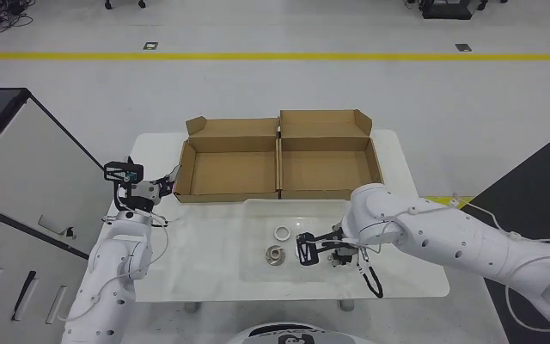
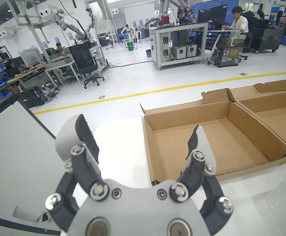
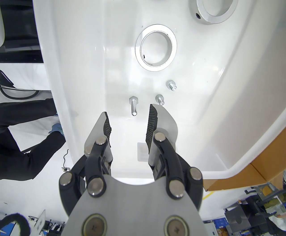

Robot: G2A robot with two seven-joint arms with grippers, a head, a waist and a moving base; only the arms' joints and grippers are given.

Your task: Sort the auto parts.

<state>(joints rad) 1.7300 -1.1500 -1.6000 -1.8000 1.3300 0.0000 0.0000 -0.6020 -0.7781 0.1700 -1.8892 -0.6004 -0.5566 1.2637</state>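
A white tray [image 1: 258, 209] lies mid-table. On its floor rest a metal ring [image 3: 155, 47], a second ring [image 3: 212, 11] farther off, a long bolt [image 3: 133, 105] and two short bolts [image 3: 160, 99] [image 3: 171, 85]. My right gripper [image 3: 129, 111] hovers open over the tray, the long bolt lying just past its fingertips. From above, the right gripper [image 1: 308, 249] sits beside a metal part [image 1: 274, 254] and a pale ring [image 1: 281, 232]. My left gripper [image 2: 139, 127] is open and holds nothing, at the left box's outer corner [image 1: 163, 185].
Two open cardboard boxes stand side by side behind the tray, the left box [image 1: 228, 172] [image 2: 201, 138] and the right box [image 1: 331, 168] [image 2: 268, 105]. A grey panel [image 1: 34, 163] leans beside the table's left edge.
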